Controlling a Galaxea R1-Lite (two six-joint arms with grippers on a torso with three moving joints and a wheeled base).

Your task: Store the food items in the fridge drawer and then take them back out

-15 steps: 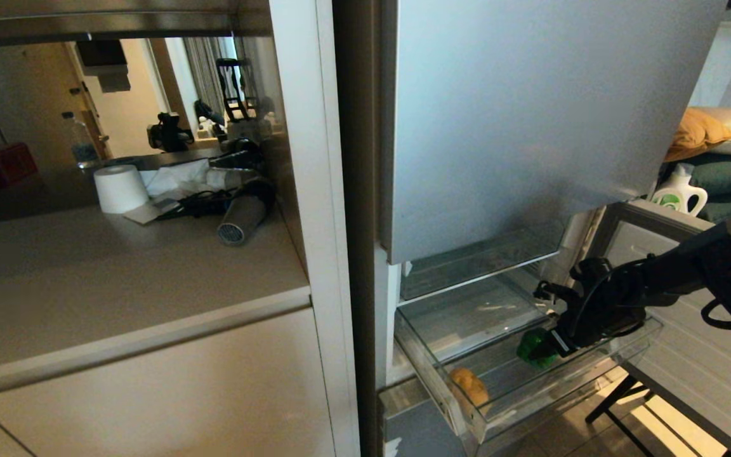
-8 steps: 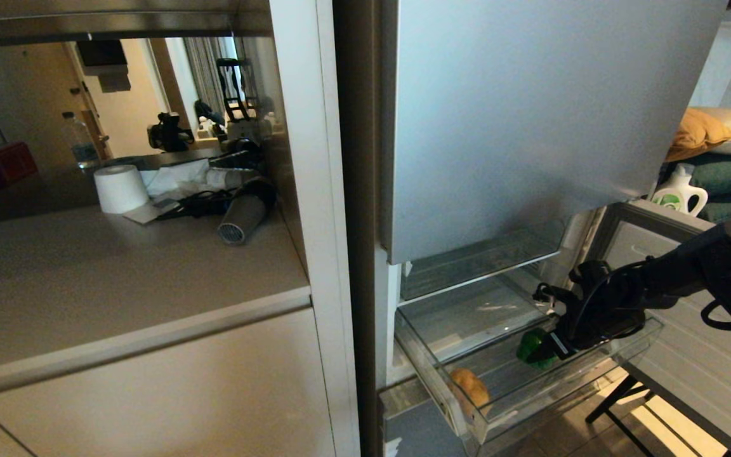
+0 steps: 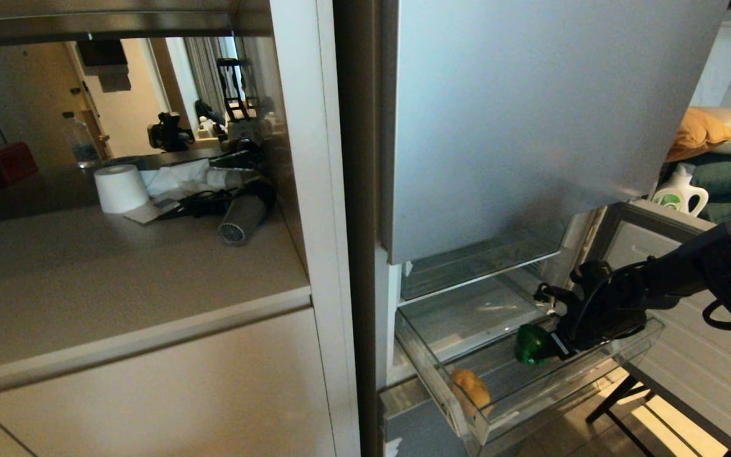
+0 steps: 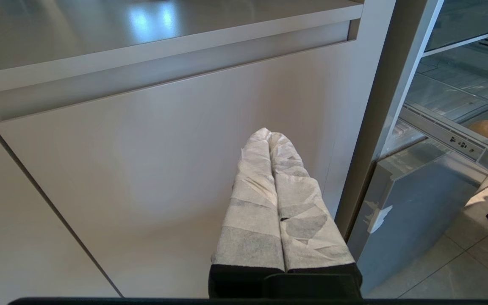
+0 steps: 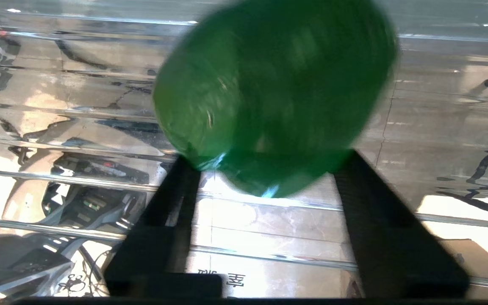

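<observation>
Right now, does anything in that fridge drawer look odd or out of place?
Nothing stands out. The green bell pepper and potato sit apart in the pulled-out fridge drawer, with the right gripper around the pepper.

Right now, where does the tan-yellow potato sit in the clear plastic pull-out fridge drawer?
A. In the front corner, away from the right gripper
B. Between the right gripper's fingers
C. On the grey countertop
A: the potato lies in the drawer's front corner, apart from the right gripper, which is at the glossy green bell pepper.
</observation>
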